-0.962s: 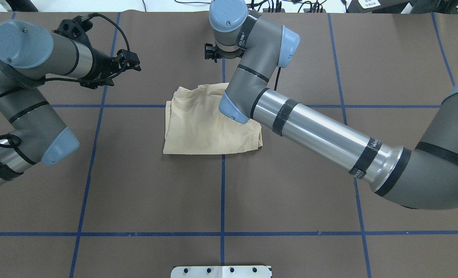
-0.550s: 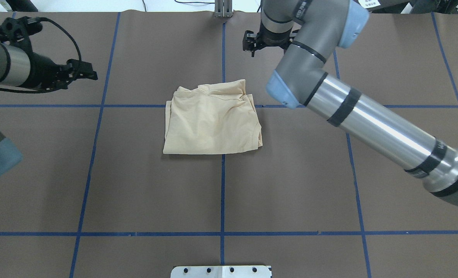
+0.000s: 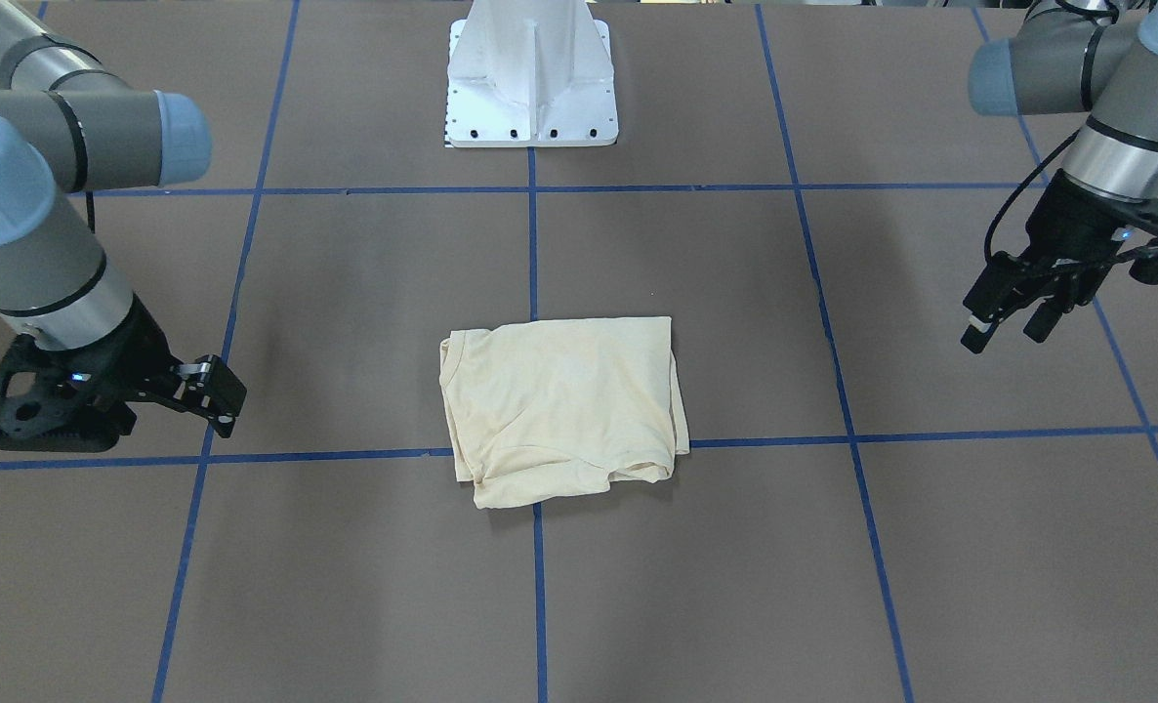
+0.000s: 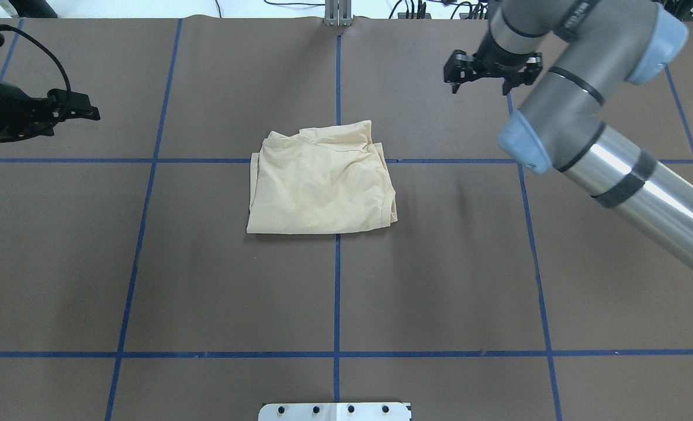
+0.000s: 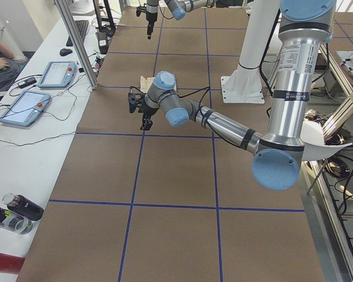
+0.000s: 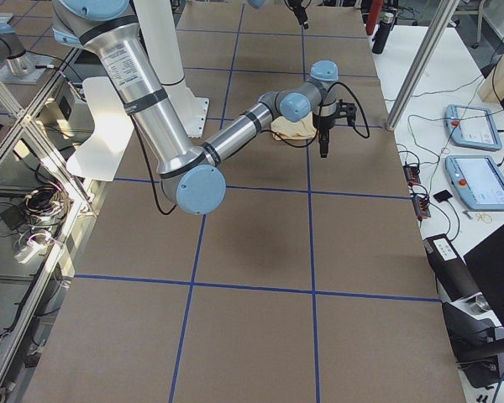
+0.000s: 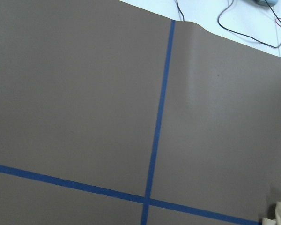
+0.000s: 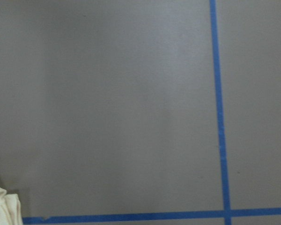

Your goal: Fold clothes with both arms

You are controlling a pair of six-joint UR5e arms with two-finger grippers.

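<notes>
Shirt (image 4: 322, 184) lies folded in the middle of the worktop (image 4: 206, 280), slightly longer along 9-to-3 in your overhead view. Left pincer (image 4: 89, 111) hangs well off at its 10 o'clock and right pincer (image 4: 478, 88) nearer at 2, both with jaws apart and empty.

I count one pale cream-yellow folded T-shirt (image 4: 320, 187) on one brown-covered table (image 4: 206, 280). I have two silver-grey tubular arms, left arm (image 3: 1121, 107) and right arm (image 3: 37, 259). There are also two black grippers, left gripper (image 3: 1007, 332) and right gripper (image 3: 223, 400). One white pedestal base (image 3: 532, 68). Two blue-framed control pendants: far pendant (image 5: 56, 73), near pendant (image 5: 23, 107).
</notes>
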